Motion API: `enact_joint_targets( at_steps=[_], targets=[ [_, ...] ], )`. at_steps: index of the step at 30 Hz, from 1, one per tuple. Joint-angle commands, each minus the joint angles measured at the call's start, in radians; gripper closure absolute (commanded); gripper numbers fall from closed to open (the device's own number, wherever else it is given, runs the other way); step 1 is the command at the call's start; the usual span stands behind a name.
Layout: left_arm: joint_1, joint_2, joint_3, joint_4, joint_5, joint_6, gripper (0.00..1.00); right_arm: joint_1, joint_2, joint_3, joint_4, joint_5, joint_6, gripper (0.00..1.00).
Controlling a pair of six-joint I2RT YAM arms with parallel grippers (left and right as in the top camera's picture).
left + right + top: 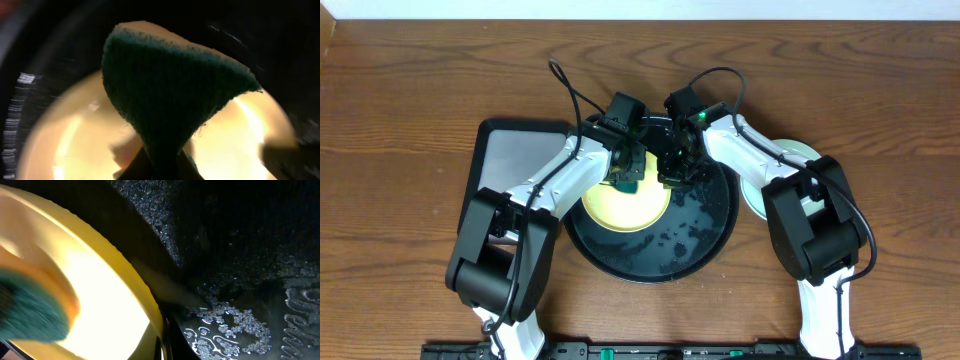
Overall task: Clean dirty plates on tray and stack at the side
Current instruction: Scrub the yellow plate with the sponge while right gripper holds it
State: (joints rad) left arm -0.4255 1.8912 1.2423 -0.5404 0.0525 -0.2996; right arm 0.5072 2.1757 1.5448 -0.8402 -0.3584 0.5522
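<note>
Left tool (628, 172) clamps sponge (170, 100) on yellow plate (625, 212); right tool (678, 175) closed, seemingly beside rim.

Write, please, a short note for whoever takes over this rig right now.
Left hand: shut on the sponge, over the yellow plate.
Right hand: shut at that plate's right rim; whether it grips is unclear.
The yellow plate lies on the wet black tray.
Done: mint plate off the tray, at the right; how many is unclear.
Left: finish scrubbing the yellow plate, then stack it there.
</note>
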Motion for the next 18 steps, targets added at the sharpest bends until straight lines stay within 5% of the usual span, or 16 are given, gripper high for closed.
enact_joint_targets(
  at_steps=[1,8,15,18],
  targets=[
    [0.010,0.011,-0.012,0.000,-0.227,-0.069,0.93,0.018,0.082,-0.014,0.017,0.036,0.022,0.99],
    [0.009,0.011,-0.046,-0.097,-0.135,-0.070,0.93,0.018,0.082,-0.014,0.018,0.036,0.022,0.99],
    [0.009,0.011,-0.045,-0.196,0.307,0.202,0.93,0.018,0.082,-0.014,0.018,0.036,0.023,0.99],
    [0.009,0.011,-0.045,-0.181,0.384,0.247,0.93,0.018,0.082,-0.014,0.021,0.036,0.023,0.99]
  ],
)
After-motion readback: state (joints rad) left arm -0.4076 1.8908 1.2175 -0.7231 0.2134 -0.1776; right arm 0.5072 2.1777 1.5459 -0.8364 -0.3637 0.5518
